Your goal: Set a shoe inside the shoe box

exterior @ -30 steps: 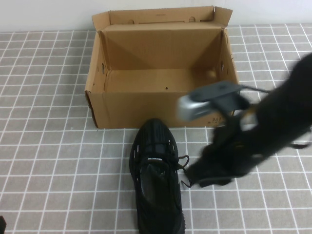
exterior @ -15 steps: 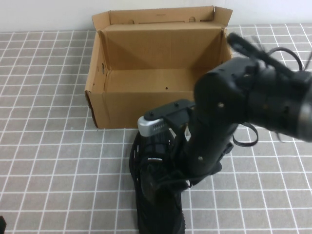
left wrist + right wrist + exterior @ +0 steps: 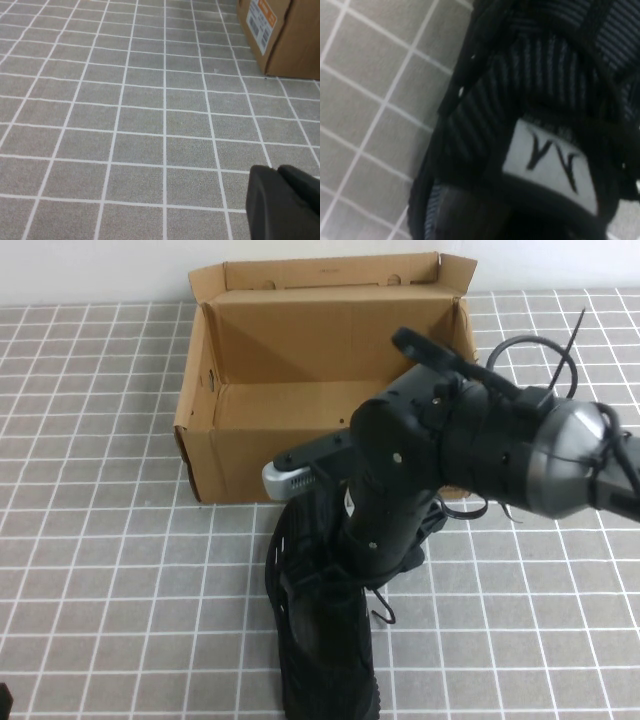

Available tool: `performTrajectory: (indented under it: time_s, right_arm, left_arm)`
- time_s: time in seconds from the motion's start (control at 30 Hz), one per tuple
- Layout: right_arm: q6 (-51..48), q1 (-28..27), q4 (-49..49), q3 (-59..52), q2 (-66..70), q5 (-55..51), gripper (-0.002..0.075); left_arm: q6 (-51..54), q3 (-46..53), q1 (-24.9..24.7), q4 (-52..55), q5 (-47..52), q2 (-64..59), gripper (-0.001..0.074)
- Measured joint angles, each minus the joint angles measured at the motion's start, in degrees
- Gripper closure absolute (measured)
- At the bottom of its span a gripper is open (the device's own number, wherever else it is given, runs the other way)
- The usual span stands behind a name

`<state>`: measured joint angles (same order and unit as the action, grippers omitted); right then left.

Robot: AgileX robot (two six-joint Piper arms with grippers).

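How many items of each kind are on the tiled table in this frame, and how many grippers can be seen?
Shoes: 1, the black shoe lying in front of the box.
Boxes: 1, the open cardboard shoe box, nothing inside.
Grippers: 2, the right gripper down over the shoe, the left gripper shut above bare table.
Total: 4

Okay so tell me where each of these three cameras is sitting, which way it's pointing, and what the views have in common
High view: raised on the robot's side, angled down at the tiled table; the right arm hides its right gripper over the shoe, in front of the shoe box.
Left wrist view: low over tiles; the shut left gripper shows, box corner beyond.
Right wrist view: pressed close above the shoe's white tongue tag; none of the arm clearly shows.
Shared: high and right wrist views both show the shoe; high and left wrist, the box.
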<state>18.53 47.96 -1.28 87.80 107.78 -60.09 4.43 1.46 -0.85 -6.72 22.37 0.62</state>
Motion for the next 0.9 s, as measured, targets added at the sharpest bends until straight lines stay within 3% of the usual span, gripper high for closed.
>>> performTrajectory:
  time_s: [0.53,0.9]
  right_arm:
    - [1.4,-1.0,0.9,0.0,3.0,1.4,0.0331]
    - [-2.1,-1.0,-0.2,11.7,3.3,-10.1,0.0331]
  left_arm:
    - [0.0,0.0,0.0,0.0,0.0,0.0,0.0736]
    - [0.0,0.0,0.0,0.0,0.0,0.0,0.0736]
